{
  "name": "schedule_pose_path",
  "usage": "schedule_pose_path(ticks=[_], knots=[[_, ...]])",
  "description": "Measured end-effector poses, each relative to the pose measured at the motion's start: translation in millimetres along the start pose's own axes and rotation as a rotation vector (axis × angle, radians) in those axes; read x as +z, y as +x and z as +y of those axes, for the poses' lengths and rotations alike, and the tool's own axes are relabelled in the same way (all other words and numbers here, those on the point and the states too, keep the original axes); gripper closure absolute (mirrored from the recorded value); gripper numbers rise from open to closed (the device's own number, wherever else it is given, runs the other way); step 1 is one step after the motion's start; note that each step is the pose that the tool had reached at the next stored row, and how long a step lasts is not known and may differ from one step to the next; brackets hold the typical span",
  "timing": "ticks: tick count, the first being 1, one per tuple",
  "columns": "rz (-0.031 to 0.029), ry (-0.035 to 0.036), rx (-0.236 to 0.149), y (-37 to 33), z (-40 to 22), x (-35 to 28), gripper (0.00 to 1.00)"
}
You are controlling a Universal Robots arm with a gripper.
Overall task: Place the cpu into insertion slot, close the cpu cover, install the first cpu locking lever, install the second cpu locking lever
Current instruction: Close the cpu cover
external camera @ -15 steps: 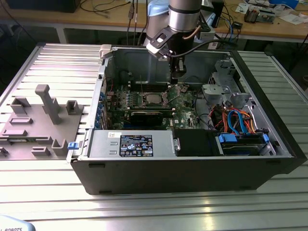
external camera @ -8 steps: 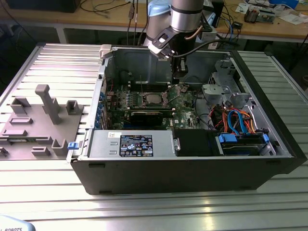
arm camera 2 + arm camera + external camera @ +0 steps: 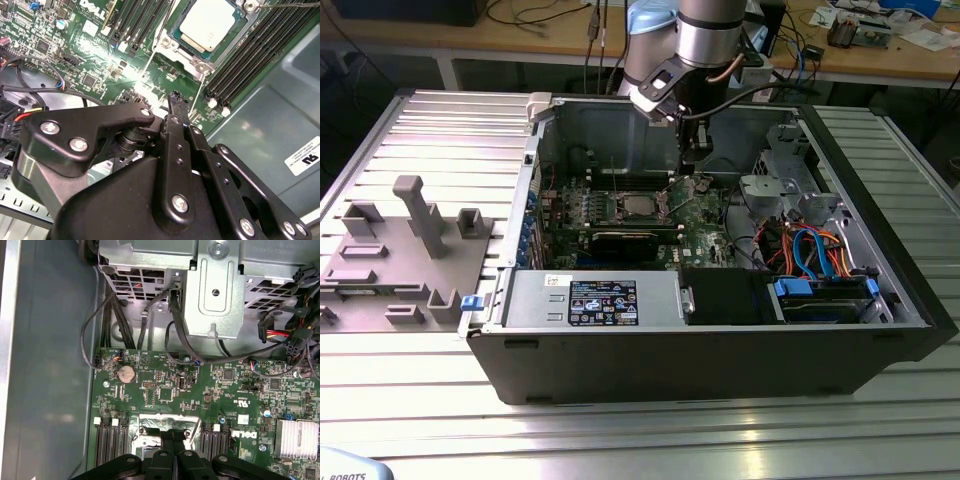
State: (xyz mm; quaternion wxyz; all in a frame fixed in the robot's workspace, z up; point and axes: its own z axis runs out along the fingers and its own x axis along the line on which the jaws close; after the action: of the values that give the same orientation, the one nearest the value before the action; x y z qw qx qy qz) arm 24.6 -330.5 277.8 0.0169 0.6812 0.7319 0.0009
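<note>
Cpu (image 3: 207, 25), square with pale silvery top, flat in insertion slot (image 3: 173, 34); jaws together, empty.

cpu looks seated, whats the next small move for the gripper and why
Probably ease the shut gripper toward the raised cpu cover frame, to push it closed. The silvery square cpu already lies flat, with the silver-grey metal cover frame still open off to its side, while the thin wire locking lever looks raised and unlatched.
</note>
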Motion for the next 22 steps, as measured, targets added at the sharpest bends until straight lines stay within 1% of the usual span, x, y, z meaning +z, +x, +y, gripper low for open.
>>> schedule_pose_path(ticks=[18, 22], knots=[[0.0000, 0.0000, 0.000, -0.5, 6.7, 1.5, 0.89], [0.0001, 0.0000, 0.000, -0.6, 9.1, 2.6, 0.89]])
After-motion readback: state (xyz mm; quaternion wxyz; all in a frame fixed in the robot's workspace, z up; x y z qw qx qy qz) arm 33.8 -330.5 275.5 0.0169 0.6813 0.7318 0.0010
